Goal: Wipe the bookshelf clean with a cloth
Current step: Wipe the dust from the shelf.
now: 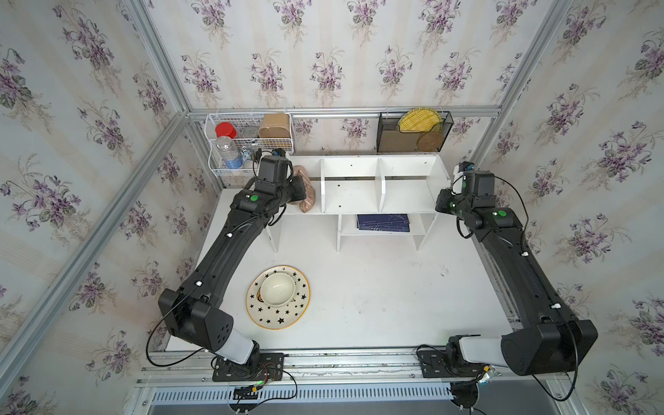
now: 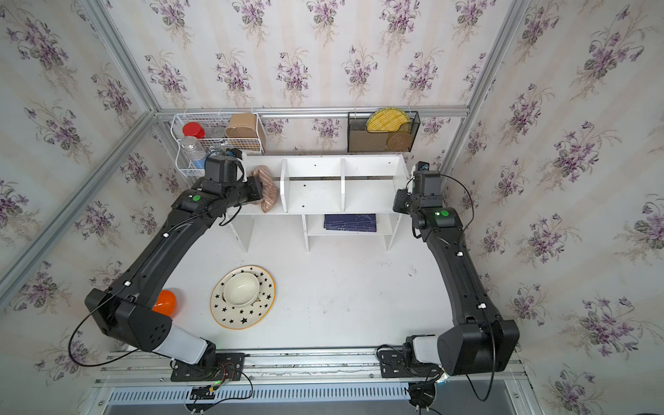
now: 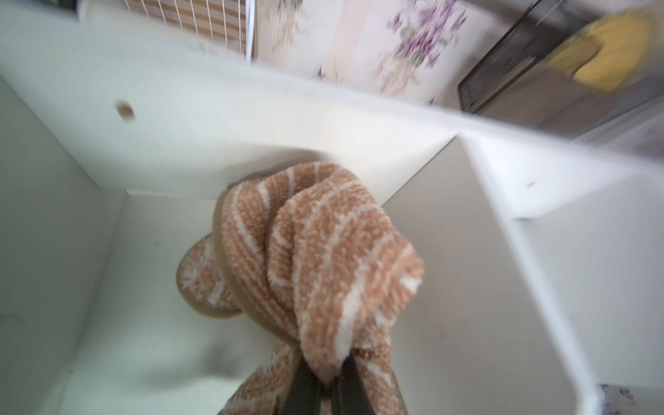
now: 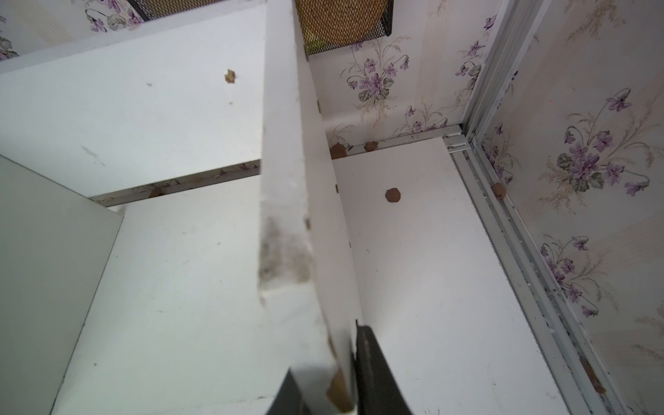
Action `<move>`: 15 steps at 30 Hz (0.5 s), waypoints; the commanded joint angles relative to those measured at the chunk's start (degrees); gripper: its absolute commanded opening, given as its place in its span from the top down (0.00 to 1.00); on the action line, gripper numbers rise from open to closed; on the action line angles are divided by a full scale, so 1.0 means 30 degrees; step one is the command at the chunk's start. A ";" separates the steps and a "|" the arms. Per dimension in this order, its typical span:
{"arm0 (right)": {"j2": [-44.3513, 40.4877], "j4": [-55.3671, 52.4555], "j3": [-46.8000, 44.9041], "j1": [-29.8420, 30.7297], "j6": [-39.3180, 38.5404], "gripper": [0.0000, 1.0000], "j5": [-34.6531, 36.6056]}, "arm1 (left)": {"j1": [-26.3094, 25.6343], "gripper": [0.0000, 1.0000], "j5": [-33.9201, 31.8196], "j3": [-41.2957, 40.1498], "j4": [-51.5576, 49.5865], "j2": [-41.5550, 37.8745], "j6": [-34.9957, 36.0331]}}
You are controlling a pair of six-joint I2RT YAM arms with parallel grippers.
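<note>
The white bookshelf [image 1: 352, 196] [image 2: 312, 196] stands at the back of the table in both top views. The striped tan-pink cloth [image 3: 316, 251] hangs bunched inside its leftmost upper compartment, also seen as the cloth [image 1: 307, 203] [image 2: 268, 196] from above. My left gripper [image 3: 325, 373] is shut on a fold of the cloth, its wrist reaching into that compartment. My right gripper [image 4: 327, 381] is closed across the bookshelf's right side panel [image 4: 287, 179], one finger on each face of the board.
A white wire basket [image 1: 251, 143] with jars hangs behind the left arm, and a black mesh rack [image 1: 413, 134] hangs at the back right. A blue book [image 1: 383, 222] lies on the lower shelf. A starred plate [image 1: 284, 318] holds a bowl at the front left of the table. Brown crumbs [image 4: 392, 195] dot the back corner.
</note>
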 commanded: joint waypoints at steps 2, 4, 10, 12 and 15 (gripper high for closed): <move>-0.0057 -0.0209 -0.0190 -0.0075 0.1780 1.00 0.0385 | -0.0768 1.00 0.0106 0.2596 -0.0475 0.0196 0.1111; -0.0109 -0.0185 -0.0263 -0.0075 0.1807 1.00 0.0381 | -0.1110 1.00 0.0577 0.3839 -0.0544 0.0624 0.1303; -0.0290 -0.0243 -0.0324 -0.0079 0.1810 1.00 0.0438 | -0.1767 1.00 0.0911 0.6617 -0.1229 0.3100 0.1474; -0.0369 -0.0294 -0.0277 -0.0078 0.1795 1.00 0.0464 | -0.1769 1.00 0.0481 0.7322 -0.1743 0.4032 0.1320; -0.0522 -0.0386 -0.0302 -0.0068 0.1680 1.00 0.0562 | -0.1769 1.00 -0.0115 0.7793 -0.1741 0.4820 0.1177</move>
